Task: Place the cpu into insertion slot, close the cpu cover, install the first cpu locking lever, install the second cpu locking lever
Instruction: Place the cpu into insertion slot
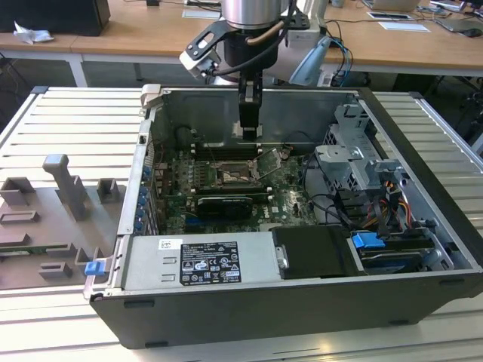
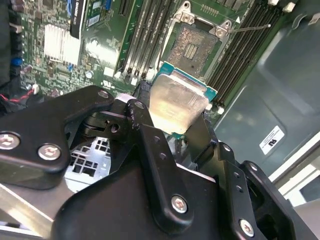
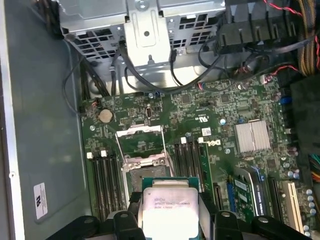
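The cpu (image 2: pixel 177 100), a flat square chip with a pale metal top, sits between my gripper's black fingers (image 2: pixel 142 117); the gripper (image 2: pixel 175 116) is shut on it. In the exterior view the gripper (image 1: pixel 249 133) hangs inside the open computer case, above and just behind the insertion slot (image 1: pixel 232 176). The slot (image 2: pixel 194 46) is open, its dark contact field bare inside a silvery rim. The cpu cover (image 1: pixel 272 161) stands tilted up on the slot's side toward the exterior view's right. In the first wrist view the cpu (image 3: pixel 169 207) hides most of the slot, and the cover (image 3: pixel 140 144) is swung open beyond it.
Long memory slots (image 2: pixel 140 35) run on both sides of the socket. A thin lever wire (image 2: pixel 252 27) sticks out beside it. A drive cage (image 1: pixel 355 154) with cables and a power supply box (image 1: pixel 200 260) fill the case. Grey fixtures (image 1: pixel 64 188) stand at the exterior view's left.
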Controlling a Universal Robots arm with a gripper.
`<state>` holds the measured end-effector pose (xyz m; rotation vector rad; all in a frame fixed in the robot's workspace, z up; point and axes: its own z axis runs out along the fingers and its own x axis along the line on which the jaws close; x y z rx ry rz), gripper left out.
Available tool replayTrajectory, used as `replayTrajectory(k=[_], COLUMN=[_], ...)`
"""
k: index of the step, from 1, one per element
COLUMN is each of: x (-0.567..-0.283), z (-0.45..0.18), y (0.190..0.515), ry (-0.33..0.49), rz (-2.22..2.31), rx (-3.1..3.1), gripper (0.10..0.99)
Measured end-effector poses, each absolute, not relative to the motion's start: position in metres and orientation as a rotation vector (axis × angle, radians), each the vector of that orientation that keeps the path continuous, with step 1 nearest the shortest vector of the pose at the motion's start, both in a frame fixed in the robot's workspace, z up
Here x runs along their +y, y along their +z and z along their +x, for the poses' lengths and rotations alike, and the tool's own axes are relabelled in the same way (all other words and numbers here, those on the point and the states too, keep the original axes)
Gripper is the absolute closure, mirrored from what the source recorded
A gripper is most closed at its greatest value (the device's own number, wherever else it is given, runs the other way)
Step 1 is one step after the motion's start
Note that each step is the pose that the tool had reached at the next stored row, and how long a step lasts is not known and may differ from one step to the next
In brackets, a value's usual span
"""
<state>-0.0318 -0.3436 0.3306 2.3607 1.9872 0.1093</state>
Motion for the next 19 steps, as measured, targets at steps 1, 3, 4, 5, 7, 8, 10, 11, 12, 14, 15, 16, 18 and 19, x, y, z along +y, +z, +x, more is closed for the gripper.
replayTrajectory(k=[1, 3, 4, 5, 7, 8, 10, 11, 12, 14, 15, 16, 18, 19], x=[-0.3436, -0.3436, -0.3436, -0.3436, -0.3436, -0.3436, -0.3436, -0.3436, -0.3436, -0.3436, -0.3436, -0.3436, -0.3436, -0.3436], z=[-0.0318, -0.0318, -0.0318, -0.0318, -0.0318, -0.0318, -0.0318, -0.0318, -0.0318, -0.0318, -0.0318, -0.0318, -0.0318, -0.0318], y=[0.3302, 0.3293, 0.3287, 0.3283, 0.3278, 0.3275, 0.3267, 0.3265, 0.326, 0.3252, 0.3246, 0.3244, 0.3237, 0.3234], ry=[0.109, 0.108, 0.107, 0.107, 0.106, 0.106, 0.105, 0.105, 0.104, 0.104, 0.103, 0.103, 0.102, 0.102], rz=[2.369, 2.385, 2.398, 2.409, 2.421, 2.431, 2.447, 2.453, 2.464, 2.48, 2.488, 2.492, 2.503, 2.508], rx=[1.977, 1.957, 1.94, 1.925, 1.91, 1.897, 1.874, 1.866, 1.852, 1.83, 1.817, 1.811, 1.797, 1.788], gripper=[0.553, 0.553, 0.553, 0.553, 0.553, 0.553, 0.553, 0.553, 0.553, 0.553, 0.553, 0.553, 0.553, 0.553])
